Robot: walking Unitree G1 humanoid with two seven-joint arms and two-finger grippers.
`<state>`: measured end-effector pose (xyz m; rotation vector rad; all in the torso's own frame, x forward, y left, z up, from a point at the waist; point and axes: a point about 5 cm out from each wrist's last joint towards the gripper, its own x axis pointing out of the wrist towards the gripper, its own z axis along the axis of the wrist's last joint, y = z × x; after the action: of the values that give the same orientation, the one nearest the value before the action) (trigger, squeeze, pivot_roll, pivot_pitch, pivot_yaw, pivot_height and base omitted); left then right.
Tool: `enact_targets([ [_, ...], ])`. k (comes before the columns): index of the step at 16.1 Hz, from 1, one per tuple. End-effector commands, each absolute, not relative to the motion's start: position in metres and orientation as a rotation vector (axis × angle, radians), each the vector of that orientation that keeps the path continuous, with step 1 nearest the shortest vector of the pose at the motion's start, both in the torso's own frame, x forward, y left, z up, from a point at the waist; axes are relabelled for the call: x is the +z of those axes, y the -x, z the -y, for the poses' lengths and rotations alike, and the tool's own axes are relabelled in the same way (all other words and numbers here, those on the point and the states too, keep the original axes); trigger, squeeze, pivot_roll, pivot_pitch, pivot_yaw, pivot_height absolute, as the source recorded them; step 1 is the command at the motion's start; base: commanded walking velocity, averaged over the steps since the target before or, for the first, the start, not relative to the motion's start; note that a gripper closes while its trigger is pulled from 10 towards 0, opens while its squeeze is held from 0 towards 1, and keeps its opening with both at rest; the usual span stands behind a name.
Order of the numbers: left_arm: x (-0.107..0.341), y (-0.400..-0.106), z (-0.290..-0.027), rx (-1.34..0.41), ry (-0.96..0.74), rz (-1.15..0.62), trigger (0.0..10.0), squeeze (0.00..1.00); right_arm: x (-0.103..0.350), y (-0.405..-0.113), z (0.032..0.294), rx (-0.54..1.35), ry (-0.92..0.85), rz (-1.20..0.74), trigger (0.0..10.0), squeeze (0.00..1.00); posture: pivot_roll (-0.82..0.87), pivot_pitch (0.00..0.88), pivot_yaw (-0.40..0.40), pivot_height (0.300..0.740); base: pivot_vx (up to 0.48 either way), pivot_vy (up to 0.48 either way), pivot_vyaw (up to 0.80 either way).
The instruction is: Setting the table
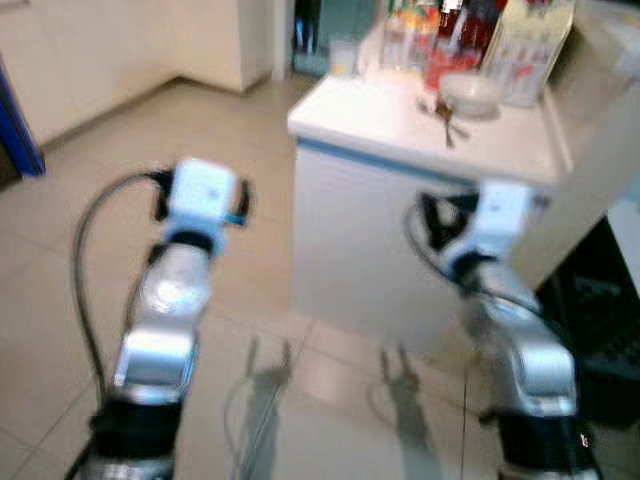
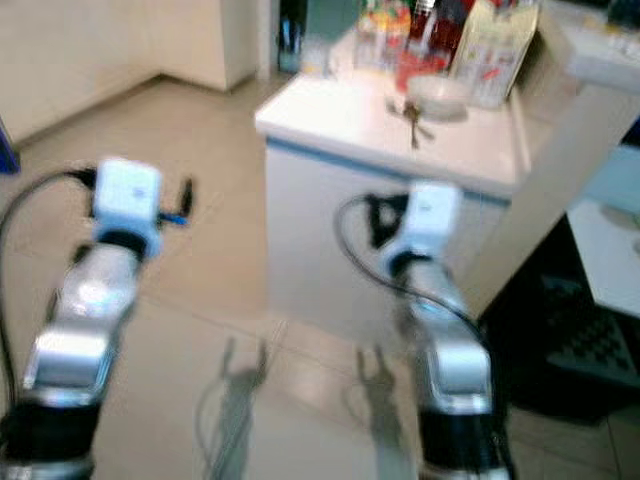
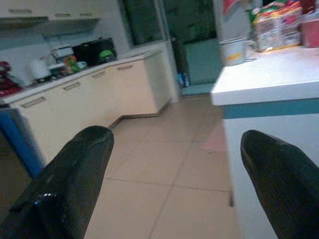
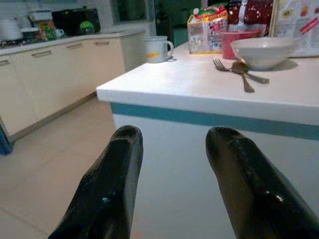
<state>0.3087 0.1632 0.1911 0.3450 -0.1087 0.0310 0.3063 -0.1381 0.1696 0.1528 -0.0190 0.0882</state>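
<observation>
White glossy counter (image 4: 199,87) with a teal band, round white ceramic bowl (image 4: 263,51) near its far side, slim metal fork (image 4: 241,71) just beside it, tines away from the bowl, left gripper (image 3: 174,169) spread wide, right gripper (image 4: 172,149) open and empty, short of the counter edge.

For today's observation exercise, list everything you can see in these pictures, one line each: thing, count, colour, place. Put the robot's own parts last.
Counter: one, white top with teal band, ahead of the robot.
Bowl: one, white, on the counter.
Fork: one, metal, beside the bowl.
Spoon: one, metal, crossing the fork.
Mug: one, white, at the counter's far edge.
Red container: one, behind the bowl.
Packets: several, colourful, at the counter's back.
Cabinets: cream, along the wall.
Floor: beige tiles.
Left gripper: black jaws apart, short of the counter.
Right gripper: black jaws apart, facing the counter.
</observation>
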Motion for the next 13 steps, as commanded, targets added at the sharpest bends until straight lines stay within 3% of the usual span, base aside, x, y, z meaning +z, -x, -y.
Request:
enact_targets([
  [1, 0.1945, -0.3101, -0.1518, -0.009, -0.333, 0.125, 10.0, 0.00, 0.1701, -0.3063, 0.1508, 0.042, -0.141, 0.021, 10.0, 0.00, -0.01, 0.000, -0.068, 0.740, 0.330, 0.000, 0.00],
  [13, 0.1970, -0.3133, -0.1517, -0.013, -0.333, 0.131, 10.0, 0.00, 0.1731, -0.3085, 0.1509, 0.037, -0.141, 0.031, 10.0, 0.00, 0.00, 0.000, -0.059, 0.740, 0.327, 0.000, 0.00],
])
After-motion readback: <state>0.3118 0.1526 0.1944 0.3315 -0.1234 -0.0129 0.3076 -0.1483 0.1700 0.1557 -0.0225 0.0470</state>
